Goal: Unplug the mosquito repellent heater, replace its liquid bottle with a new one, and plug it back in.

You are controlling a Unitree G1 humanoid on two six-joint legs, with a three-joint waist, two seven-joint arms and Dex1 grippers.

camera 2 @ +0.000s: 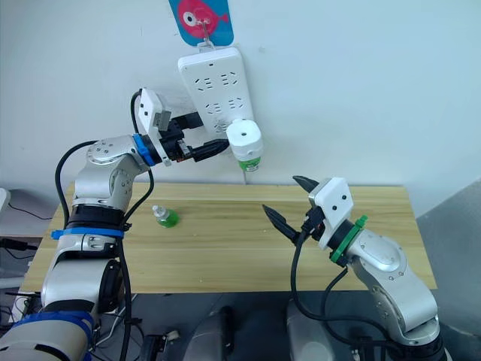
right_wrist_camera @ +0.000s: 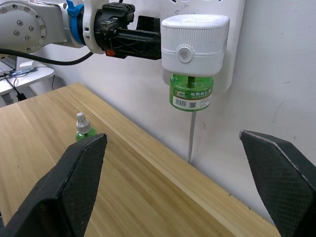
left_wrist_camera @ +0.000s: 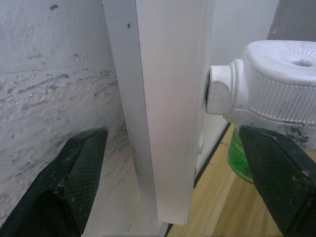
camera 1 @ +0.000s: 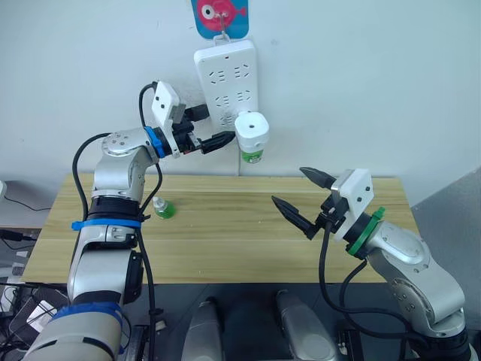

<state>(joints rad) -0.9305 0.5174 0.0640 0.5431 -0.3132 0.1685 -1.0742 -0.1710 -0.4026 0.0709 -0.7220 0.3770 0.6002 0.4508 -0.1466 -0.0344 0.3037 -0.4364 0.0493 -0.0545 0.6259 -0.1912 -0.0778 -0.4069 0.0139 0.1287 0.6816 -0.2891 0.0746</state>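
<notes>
The white mosquito repellent heater (camera 1: 252,128) is plugged into a lower socket of the wall power strip (camera 1: 225,75). A green liquid bottle (right_wrist_camera: 191,94) hangs under it. My left gripper (camera 1: 220,126) is open at the strip's left edge. One finger (left_wrist_camera: 74,168) is by the wall and the other finger (left_wrist_camera: 276,173) sits right beside the heater. A small green bottle with a white cap (camera 1: 162,207) stands on the wooden table (camera 1: 225,241) at the left. My right gripper (camera 1: 288,185) hovers open and holds nothing, over the table's right half, pointing at the heater.
The strip hangs from a hook with a blue fish sticker (camera 1: 218,15) on the white wall. A thin white cable (right_wrist_camera: 191,138) runs down from the strip to behind the table. A dark gap lies past the table's front edge.
</notes>
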